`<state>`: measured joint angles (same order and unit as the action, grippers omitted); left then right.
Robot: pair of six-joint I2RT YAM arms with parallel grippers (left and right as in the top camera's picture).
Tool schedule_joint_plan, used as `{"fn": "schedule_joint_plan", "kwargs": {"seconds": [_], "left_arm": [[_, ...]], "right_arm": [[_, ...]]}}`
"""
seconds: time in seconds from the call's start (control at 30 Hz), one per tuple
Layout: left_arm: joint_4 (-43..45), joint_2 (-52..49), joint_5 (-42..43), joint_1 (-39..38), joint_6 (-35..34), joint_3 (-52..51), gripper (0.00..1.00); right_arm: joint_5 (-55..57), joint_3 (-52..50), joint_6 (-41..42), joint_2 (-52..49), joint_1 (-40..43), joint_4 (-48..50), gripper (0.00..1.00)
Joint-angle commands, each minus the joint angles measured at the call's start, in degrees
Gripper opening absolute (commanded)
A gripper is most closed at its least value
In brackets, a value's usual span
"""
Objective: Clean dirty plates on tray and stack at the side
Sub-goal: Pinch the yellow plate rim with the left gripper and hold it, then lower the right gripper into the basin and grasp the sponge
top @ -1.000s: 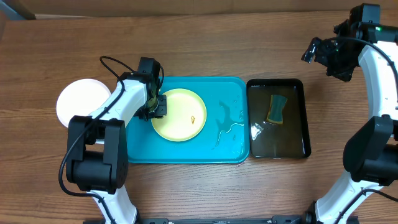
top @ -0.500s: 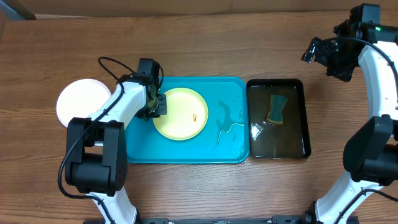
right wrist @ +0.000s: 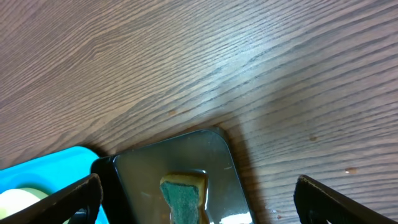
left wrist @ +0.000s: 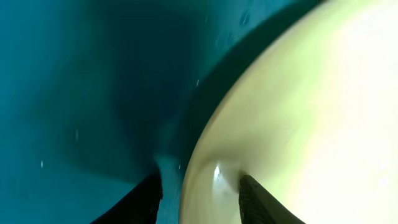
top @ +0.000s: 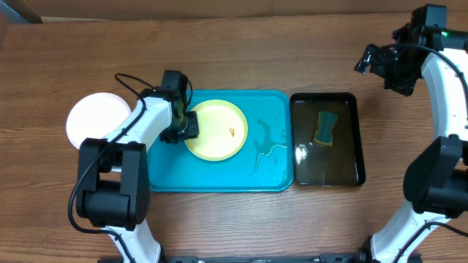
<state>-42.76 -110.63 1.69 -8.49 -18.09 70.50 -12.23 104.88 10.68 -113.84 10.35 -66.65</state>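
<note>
The pale yellow-green plate [top: 216, 131] lies on the turquoise tray [top: 219, 179], left of its middle, with a small orange speck [top: 232, 132] on it. My left gripper [top: 186, 128] is at the plate's left rim. In the left wrist view the left gripper [left wrist: 200, 186] straddles the plate [left wrist: 311, 124]: one finger rests on its inner face, the other stands over the tray [left wrist: 74, 93] a little off the rim. A white plate [top: 95, 120] sits on the table left of the tray. My right gripper [top: 374, 62] hangs open, high at the back right.
A black tray [top: 351, 175] of murky water stands right of the turquoise one, with a green-and-yellow sponge [top: 325, 128] in it. The sponge [right wrist: 186, 202] also shows below my right gripper [right wrist: 198, 190]. Water streaks [top: 267, 146] lie on the turquoise tray's right half.
The yellow-green plate has slid a little to the right and back on the tray, with my left gripper following at its rim. The left jaws widened a little. The right arm has not moved.
</note>
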Motion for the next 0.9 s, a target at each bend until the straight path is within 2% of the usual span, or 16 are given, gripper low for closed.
{"fn": "schedule_joint_plan", "kwargs": {"seconds": [0.0, 0.07, 0.23, 0.3, 0.37, 0.4, 0.43, 0.6, 0.67, 0.87], "left_arm": [[1.7, -1.4, -1.2, 0.4, 0.3, -1.3, 0.36], [2.5, -1.4, -1.2, 0.4, 0.3, -1.3, 0.23], [1.2, -1.4, 0.6, 0.2, -0.4, -1.4, 0.22], [1.0, -1.4, 2.1, 0.2, -0.4, -1.4, 0.15], [1.0, -1.4, 2.4, 0.2, -0.4, -1.4, 0.04], [1.0, -1.4, 2.4, 0.2, -0.3, -1.4, 0.04], [0.9, -1.4, 2.4, 0.2, -0.3, -1.4, 0.04], [0.8, -1.4, 2.4, 0.2, -0.4, -1.4, 0.04], [0.8, -1.4, 2.4, 0.2, -0.4, -1.4, 0.04], [0.8, -1.4, 2.4, 0.2, 0.0, -1.4, 0.10]], "right_arm": [[-0.3, 0.8, -0.2, 0.7, 0.0, 0.2, 1.00], [-0.3, 0.8, -0.2, 0.7, 0.0, 0.2, 1.00], [-5.8, 0.8, 0.5, 0.7, 0.0, -0.1, 1.00], [-7.0, 0.8, 0.5, 0.7, 0.0, -3.7, 1.00], [-10.5, 0.8, -1.1, 0.7, 0.0, -5.5, 1.00], [-12.4, 0.8, -2.5, 0.7, -0.1, -6.4, 0.94], [-13.7, 0.8, -3.3, 0.7, -0.3, -7.6, 0.83], [-8.3, 0.7, -3.7, 0.7, -3.8, -16.2, 0.77], [-5.1, -0.1, -3.6, 0.7, -5.7, -18.1, 0.77], [1.4, -5.0, -2.4, 0.7, -12.5, -19.8, 0.95]]}}
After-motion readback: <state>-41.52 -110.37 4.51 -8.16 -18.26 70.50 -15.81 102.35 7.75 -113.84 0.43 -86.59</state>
